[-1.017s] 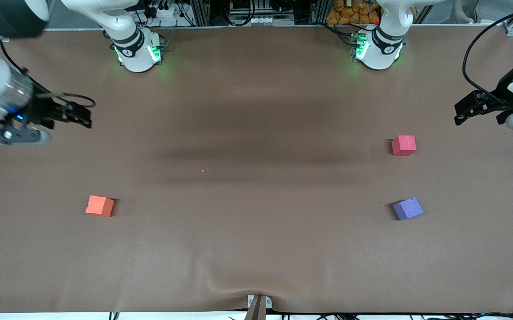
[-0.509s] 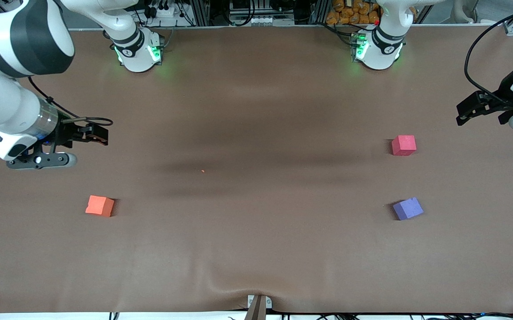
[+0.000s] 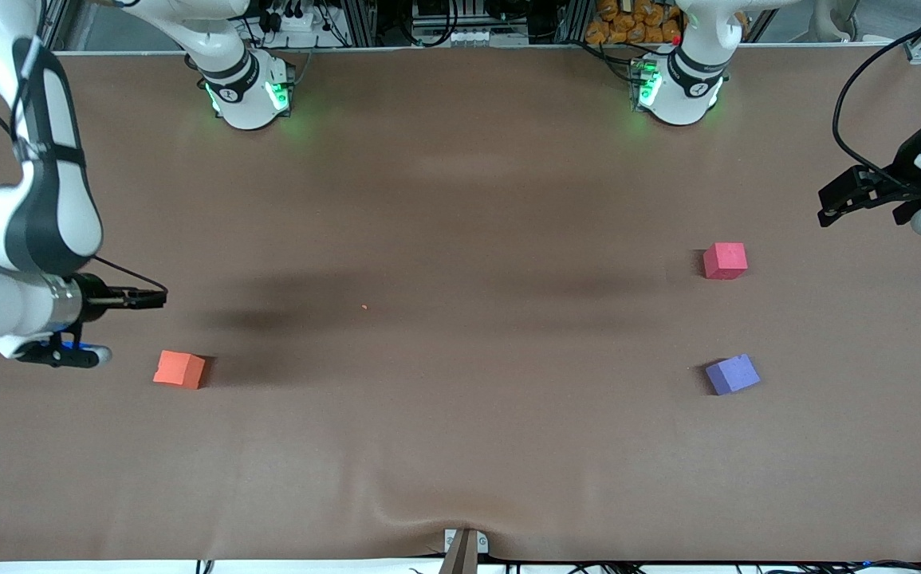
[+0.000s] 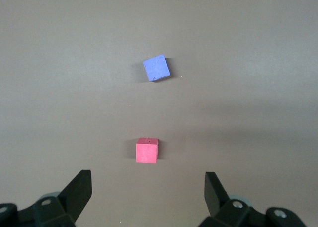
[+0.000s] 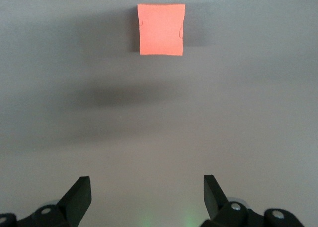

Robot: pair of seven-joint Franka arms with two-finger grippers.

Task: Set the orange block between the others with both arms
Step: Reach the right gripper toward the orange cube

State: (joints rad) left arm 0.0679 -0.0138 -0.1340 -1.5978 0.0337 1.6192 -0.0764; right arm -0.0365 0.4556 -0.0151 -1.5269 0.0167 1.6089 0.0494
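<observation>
The right gripper (image 3: pixel 159 299) is held with its fingers (image 5: pixel 79 192) spread fully wide and nothing between them. It is carried above the brown table (image 3: pixel 460 446) at the right arm's end. The orange block (image 3: pixel 179 369) lies flat on the table ahead of and below the fingertips, apart from them and untouched; in the right wrist view it (image 5: pixel 160 29) is seen nearly centred between the two fingers. As a cube, it offers no long axis to be matched, but its faces are seen roughly square to the finger line, so little wrist turn is judged to be needed before a descent.

The left gripper (image 3: pixel 827 214) is likewise held fully open and empty, waiting over the left arm's end of the table. Below and ahead of its fingers (image 4: pixel 214 187), the pinkish-red cube (image 3: pixel 725 261) is found nearer to them and the purple-blue cube (image 3: pixel 732 374) farther out, the two well apart with bare table between. That gap, the orange block's goal, is well apart from the block, which lies much nearer to the right gripper, so the pick is judged to fall to the right arm.

Compared with a second ago, the right arm has swung down toward the orange block, its gripper still well above the table and short of it. The left gripper has barely shifted, and all three cubes lie where they were.
</observation>
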